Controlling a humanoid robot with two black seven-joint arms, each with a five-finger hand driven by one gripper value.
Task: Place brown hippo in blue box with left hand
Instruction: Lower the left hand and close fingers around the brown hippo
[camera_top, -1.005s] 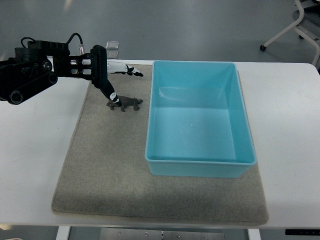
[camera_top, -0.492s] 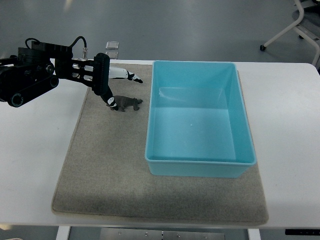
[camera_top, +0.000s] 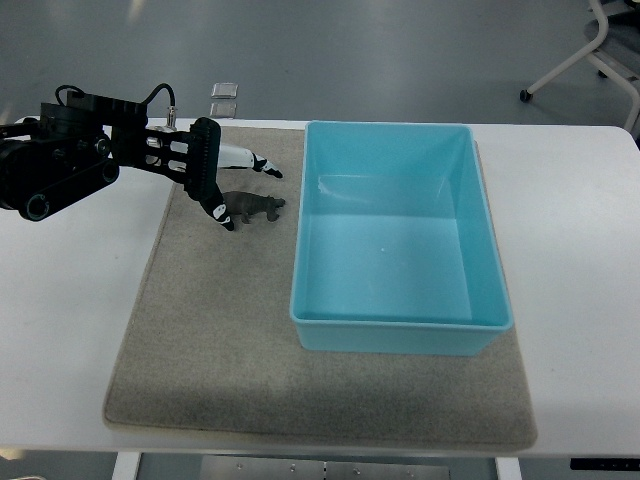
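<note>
The small brown plastic hippo figure (camera_top: 258, 207) stands on the grey felt mat (camera_top: 220, 330), just left of the light blue rectangular plastic box (camera_top: 400, 336) and apart from its wall, so I judge the task barely begun: nothing is in the box, and the grasp, lift, carry and release are all left. My black-fingered left hand (camera_top: 222, 180) reaches in from the left edge, its arm stretched across the white table (camera_top: 70, 300) and onto the mat's far corner. The fingers are spread around the figure rather than closed on it: one dark finger (camera_top: 214, 200) points down at the hippo's near end, touching it or just beside it, I cannot tell which, while a pale finger with a dark tip (camera_top: 255, 161) extends above and beyond the figure, clear of it. I read the hand as open, bracketing the toy and holding nothing. The right hand is out of sight.
</note>
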